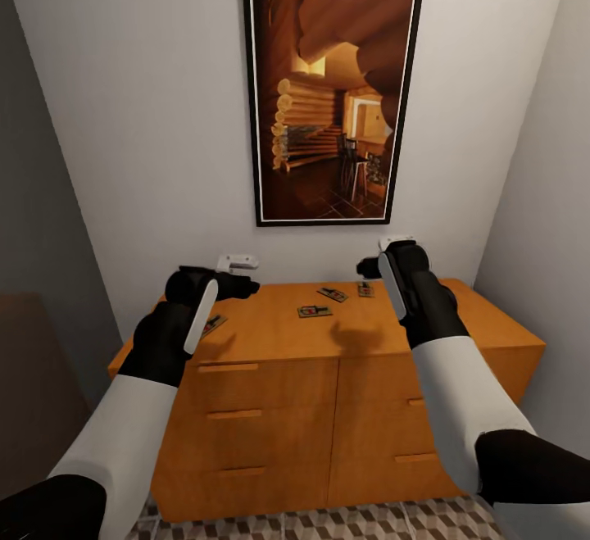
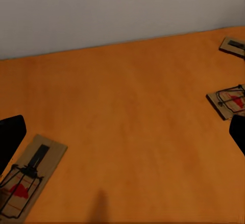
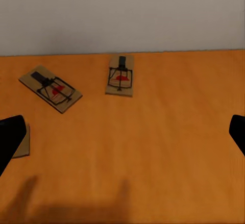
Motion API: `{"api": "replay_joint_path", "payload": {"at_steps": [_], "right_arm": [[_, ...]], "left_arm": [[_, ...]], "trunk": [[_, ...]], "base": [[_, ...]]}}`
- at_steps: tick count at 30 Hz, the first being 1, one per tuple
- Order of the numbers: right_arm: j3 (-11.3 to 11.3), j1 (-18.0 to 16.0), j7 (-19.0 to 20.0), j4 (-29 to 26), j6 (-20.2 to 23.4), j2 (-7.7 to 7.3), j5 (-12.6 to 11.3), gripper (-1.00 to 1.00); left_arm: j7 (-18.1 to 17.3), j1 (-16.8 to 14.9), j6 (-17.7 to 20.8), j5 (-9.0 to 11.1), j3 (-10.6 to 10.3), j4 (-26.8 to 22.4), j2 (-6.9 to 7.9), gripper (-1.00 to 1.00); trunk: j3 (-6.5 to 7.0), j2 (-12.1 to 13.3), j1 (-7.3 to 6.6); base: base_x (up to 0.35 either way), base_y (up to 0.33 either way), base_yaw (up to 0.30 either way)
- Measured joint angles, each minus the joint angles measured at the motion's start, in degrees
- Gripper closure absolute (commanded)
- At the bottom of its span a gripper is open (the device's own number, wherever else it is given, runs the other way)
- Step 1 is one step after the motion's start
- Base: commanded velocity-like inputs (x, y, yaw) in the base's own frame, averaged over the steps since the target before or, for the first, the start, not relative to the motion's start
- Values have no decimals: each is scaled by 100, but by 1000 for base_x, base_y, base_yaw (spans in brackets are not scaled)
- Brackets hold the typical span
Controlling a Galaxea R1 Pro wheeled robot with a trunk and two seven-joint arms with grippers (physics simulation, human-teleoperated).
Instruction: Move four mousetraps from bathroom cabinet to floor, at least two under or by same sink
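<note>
The orange-brown cabinet (image 1: 270,335) stands against the wall, and several mousetraps lie flat on its top. One mousetrap (image 1: 315,310) sits mid-top, another (image 1: 333,294) just behind it, and a third (image 1: 365,288) lies near my right gripper. Another mousetrap (image 1: 214,324) peeks out beside my left arm. My left gripper (image 1: 242,274) hovers open over the top's left part, above that trap (image 2: 25,183). My right gripper (image 1: 378,255) hovers open over the right part, with two traps (image 3: 51,88) (image 3: 121,75) ahead of its fingers. The patterned bathroom floor (image 1: 369,519) shows below the cabinet.
A large framed picture (image 1: 332,102) hangs on the white wall behind the cabinet. Walls close in at both sides, a grey one on the left and a white one on the right. Drawer fronts with slim bar handles (image 1: 228,368) face me.
</note>
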Motion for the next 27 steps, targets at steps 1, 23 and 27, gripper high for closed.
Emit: {"api": "replay_joint_path", "payload": {"at_steps": [1, 23, 27], "right_arm": [[8, -45, -37, 119, 0, 30, 1, -100], [-150, -943, -191, 1729, 1, 156, -25, -100], [-295, -1175, -192, 2153, 5, 147, -28, -100]], "left_arm": [[0, 0, -2, 1, 0, 35, 5, -100], [0, 0, -1, 4, 1, 194, 22, -100], [0, 0, -1, 4, 2, 195, 22, -100]], "trunk": [[0, 0, 0], [0, 0, 0], [0, 0, 0]], "base": [[0, 0, 0], [0, 0, 0], [0, 0, 0]]}}
